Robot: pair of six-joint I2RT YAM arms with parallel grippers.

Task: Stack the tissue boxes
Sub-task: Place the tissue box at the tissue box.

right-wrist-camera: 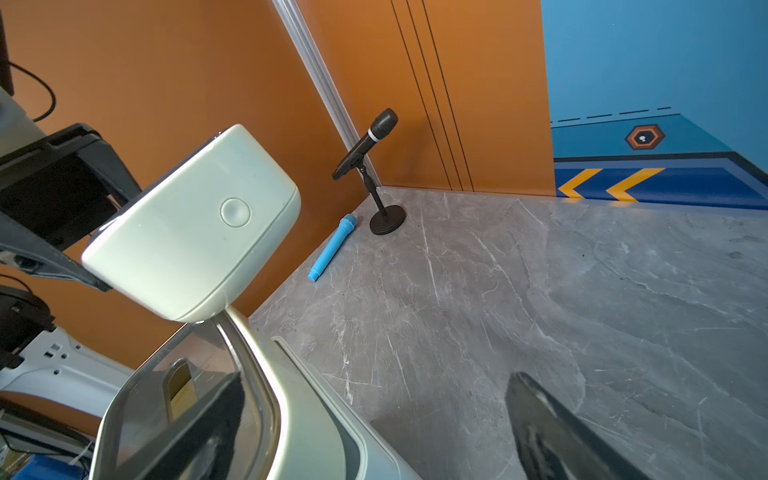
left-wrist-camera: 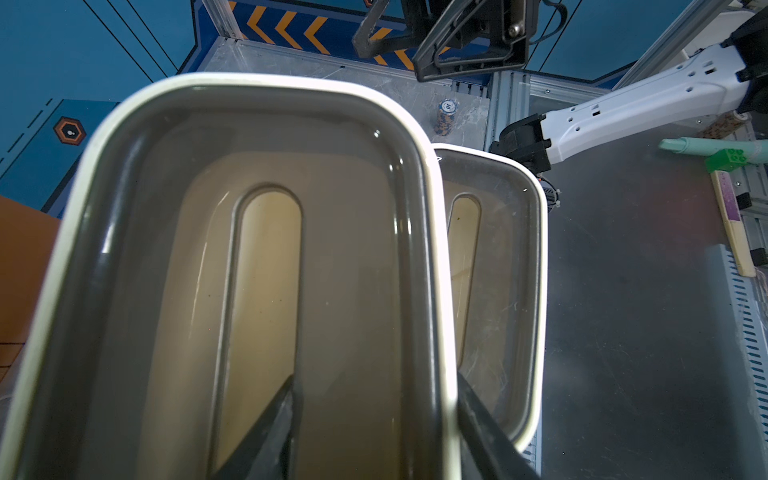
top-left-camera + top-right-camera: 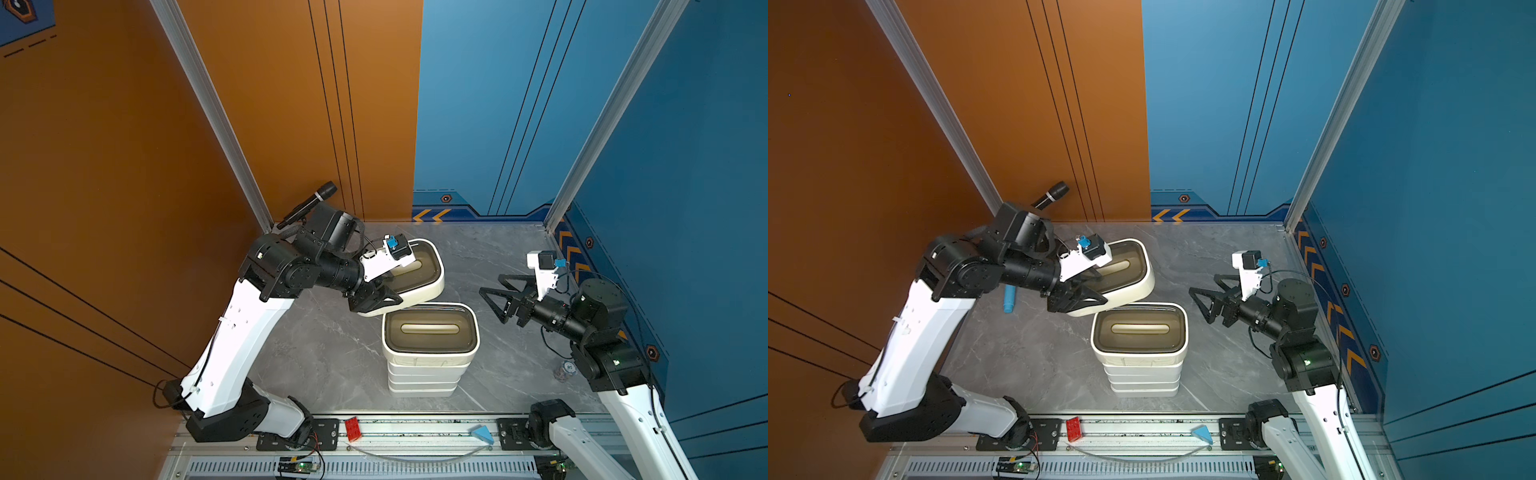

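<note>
A stack of several cream tissue boxes [image 3: 428, 374] [image 3: 1144, 376] stands mid-table, and its top box carries a dark brown slotted lid [image 3: 430, 330] [image 2: 490, 266] [image 1: 266, 415]. Another tissue box [image 3: 419, 270] [image 3: 1125, 270] [image 2: 266, 270] with the same kind of lid hangs tilted in the air just behind and left of the stack; its end wall shows in the right wrist view. My left gripper [image 3: 376, 299] [image 3: 1077, 301] [image 2: 378, 380] is shut on that box's near rim, one finger on the lid and one outside the wall. My right gripper [image 3: 491, 286] [image 3: 1203, 283] [image 1: 376, 378] hovers open and empty right of the stack.
A microphone on a stand [image 3: 309, 203] [image 1: 368, 145] occupies the far left corner, with a blue cylinder [image 3: 1010, 299] [image 1: 332, 247] lying beside it. A poker chip stack [image 3: 565, 370] [image 2: 446, 118] sits near the right arm. A red brick [image 3: 353, 428] and a blue wedge [image 3: 482, 434] rest on the front rail.
</note>
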